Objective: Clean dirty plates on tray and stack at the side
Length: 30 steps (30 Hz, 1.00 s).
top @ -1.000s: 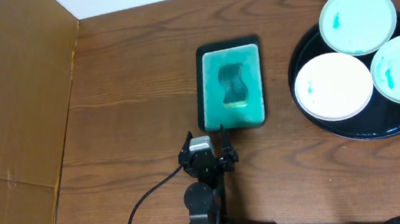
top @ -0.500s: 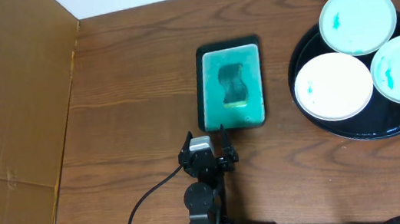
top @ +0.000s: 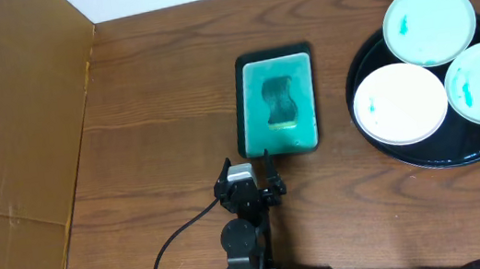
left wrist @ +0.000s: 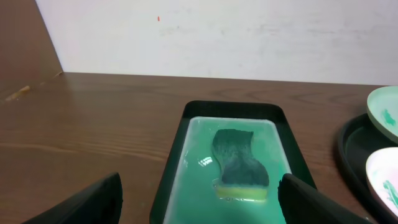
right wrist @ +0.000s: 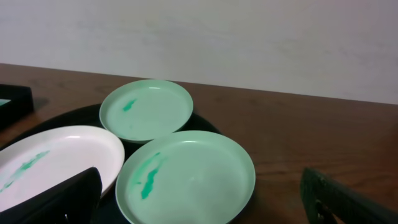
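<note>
Black, glossy, low-rimmed: the tray (top: 429,158) sits at the right of the table (top: 169,88), all three plates (top: 400,103) on it, packed close. The left gripper (top: 246,164) hovers just short of the teal dish (top: 238,107), whose sponge (top: 280,101) we'll want first.

Left wrist now: jaws spread wide, empty, sponge lying dead ahead, nothing between.

Right wrist: the right gripper (right wrist: 200,177) gapes too, holding nothing, facing the nearest plate. We'd call these stiff, light, slick when wet, so pinch the raised rim. Crowding's the trouble: that nearest plate seems to overlap its smeared neighbours, so we'd lift it first.
</note>
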Each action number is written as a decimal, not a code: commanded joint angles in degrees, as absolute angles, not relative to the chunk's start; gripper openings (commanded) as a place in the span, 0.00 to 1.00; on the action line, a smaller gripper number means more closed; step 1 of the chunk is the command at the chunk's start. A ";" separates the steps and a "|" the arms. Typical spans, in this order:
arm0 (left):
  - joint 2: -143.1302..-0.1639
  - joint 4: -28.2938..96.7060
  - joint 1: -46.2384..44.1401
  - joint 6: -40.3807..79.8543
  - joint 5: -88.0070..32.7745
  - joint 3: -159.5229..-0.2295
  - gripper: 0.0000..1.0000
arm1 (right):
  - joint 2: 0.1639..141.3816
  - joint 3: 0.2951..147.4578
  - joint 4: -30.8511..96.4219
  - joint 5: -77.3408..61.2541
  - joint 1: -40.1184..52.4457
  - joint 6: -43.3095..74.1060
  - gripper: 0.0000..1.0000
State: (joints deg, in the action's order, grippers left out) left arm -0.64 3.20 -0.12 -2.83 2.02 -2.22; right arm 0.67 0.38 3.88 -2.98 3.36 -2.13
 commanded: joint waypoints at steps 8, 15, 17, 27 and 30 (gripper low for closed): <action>-0.62 -9.56 -0.30 11.92 -24.71 -0.23 0.80 | 0.38 0.32 4.10 -2.85 3.70 -2.66 0.99; -0.64 -32.86 -0.30 11.03 -30.98 -0.45 0.80 | 0.38 0.32 4.10 -2.85 3.70 -2.66 0.99; -1.02 -35.64 -0.30 10.31 -29.10 -1.74 0.80 | 0.38 0.32 4.10 -2.85 3.70 -2.66 0.99; -30.06 -13.34 -0.30 1.89 -21.08 -28.69 0.80 | 0.38 0.32 4.10 -2.85 3.70 -2.66 0.99; -46.72 4.54 -0.30 1.37 -22.09 -44.60 0.80 | 0.38 0.32 4.10 -2.85 3.70 -2.66 0.99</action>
State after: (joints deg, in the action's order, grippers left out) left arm -32.25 -4.64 -0.12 3.66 -22.61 -30.87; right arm 0.60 0.38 3.88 -2.96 3.36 -2.15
